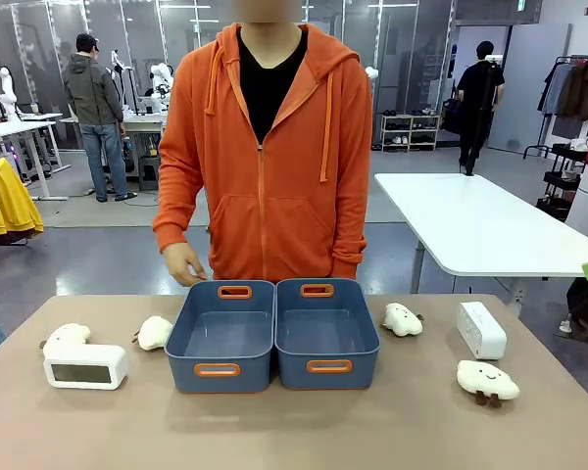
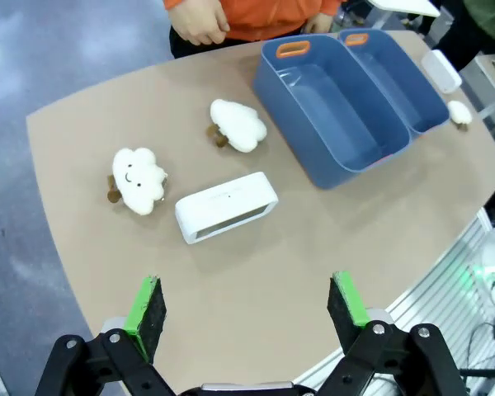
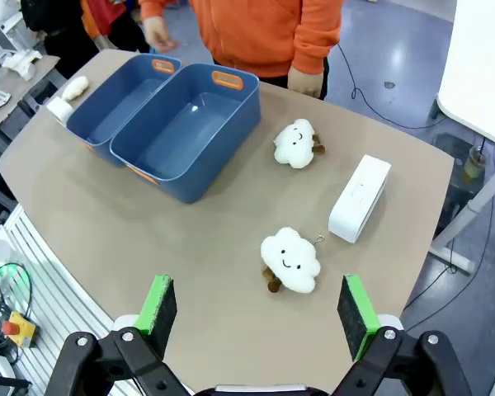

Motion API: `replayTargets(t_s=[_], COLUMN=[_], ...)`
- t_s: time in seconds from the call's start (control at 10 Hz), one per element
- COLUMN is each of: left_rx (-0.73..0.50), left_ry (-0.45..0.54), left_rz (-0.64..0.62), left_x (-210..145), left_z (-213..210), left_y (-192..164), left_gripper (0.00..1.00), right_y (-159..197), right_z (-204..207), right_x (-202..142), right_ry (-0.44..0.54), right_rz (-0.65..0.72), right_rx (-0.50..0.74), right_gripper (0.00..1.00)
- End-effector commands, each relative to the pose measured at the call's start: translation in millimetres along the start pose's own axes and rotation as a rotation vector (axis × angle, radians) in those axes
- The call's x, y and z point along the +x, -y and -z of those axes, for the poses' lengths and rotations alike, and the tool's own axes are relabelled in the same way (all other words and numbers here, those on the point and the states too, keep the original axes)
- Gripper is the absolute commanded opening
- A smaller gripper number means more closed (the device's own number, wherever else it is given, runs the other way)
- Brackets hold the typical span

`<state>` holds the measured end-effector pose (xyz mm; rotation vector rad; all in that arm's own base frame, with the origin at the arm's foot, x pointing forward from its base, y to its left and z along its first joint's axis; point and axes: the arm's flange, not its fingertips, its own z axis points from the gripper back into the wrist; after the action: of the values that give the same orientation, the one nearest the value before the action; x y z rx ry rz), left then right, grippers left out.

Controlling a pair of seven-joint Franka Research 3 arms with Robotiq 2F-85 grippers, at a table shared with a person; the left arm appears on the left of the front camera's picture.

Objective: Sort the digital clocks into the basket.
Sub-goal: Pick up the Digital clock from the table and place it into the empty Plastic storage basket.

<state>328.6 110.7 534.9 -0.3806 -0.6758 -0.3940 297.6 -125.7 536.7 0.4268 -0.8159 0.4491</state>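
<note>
White plastic, the left clock (image 1: 85, 367) lies at the left end of the tan table (image 1: 294, 436), just beside a cloud plush (image 1: 67, 336) and well left of the left bin (image 1: 219, 382). In the left wrist view the left clock (image 2: 227, 206) sits ahead of the left gripper (image 2: 246, 307), whose green pads stand wide apart, holding nothing. The front view gives this clock's grey-green face, the wrist view mostly its plain top. Left bin and right bin (image 1: 328, 380) stand side by side mid-table. The right clock (image 1: 481, 330) lies at the right end, behind another plush (image 1: 486, 381). In the right wrist view the right clock (image 3: 360, 198) is ahead and rightward of the right gripper (image 3: 256, 307), likewise spread and holding nothing.
</note>
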Motion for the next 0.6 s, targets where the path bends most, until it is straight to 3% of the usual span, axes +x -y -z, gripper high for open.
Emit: replayTargets(t_s=[0.0, 0.5], left_rx=[-0.005, -0.005], left_ry=[-0.02, -0.02], left_rz=[0.021, 0.021], left_x=[6.3, 6.3], left_z=[-6.4, -6.4], left_y=[0.4, 0.4], left_gripper=[1.0, 1.0], right_y=[-1.6, -1.6], right_z=[-1.7, -1.7], right_x=[0.8, 0.8], right_ry=[-0.005, -0.005], right_rz=[-0.021, -0.021], right_rx=[-0.007, -0.007], right_gripper=[1.0, 1.0])
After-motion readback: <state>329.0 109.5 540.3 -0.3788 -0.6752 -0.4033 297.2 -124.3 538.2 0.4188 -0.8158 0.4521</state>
